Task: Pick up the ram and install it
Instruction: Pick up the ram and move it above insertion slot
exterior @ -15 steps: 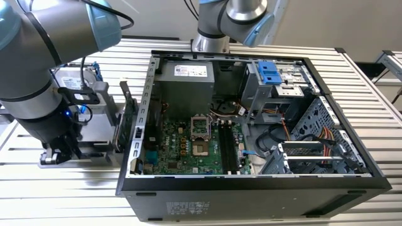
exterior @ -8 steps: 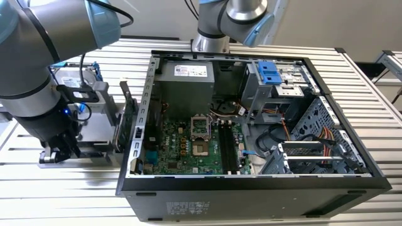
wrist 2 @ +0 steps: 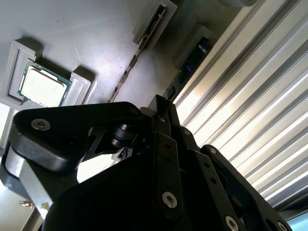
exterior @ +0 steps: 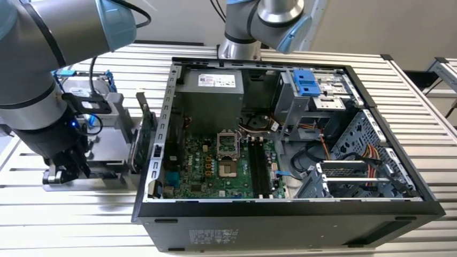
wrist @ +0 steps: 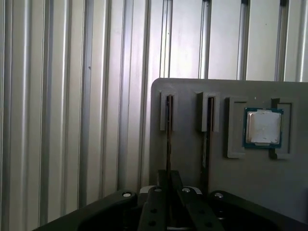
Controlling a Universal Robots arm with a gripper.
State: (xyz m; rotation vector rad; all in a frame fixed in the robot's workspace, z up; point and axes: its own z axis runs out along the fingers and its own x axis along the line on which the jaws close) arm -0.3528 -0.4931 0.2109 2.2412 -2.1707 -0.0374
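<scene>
At the exterior view's left, my gripper [exterior: 64,172] is down at the grey holder [wrist: 187,89] on the surface [exterior: 78,225]. Its jaws look clenched across the ram [wrist: 168,139], which stands on edge in its slot. The ram's long axis runs straight out from them. The open case [exterior: 286,211] lies rightward.

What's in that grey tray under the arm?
A ram stick and a second stick stand edgewise in slots; a square chip lies in a pocket. The gripper covers part of the ram stick.
</scene>
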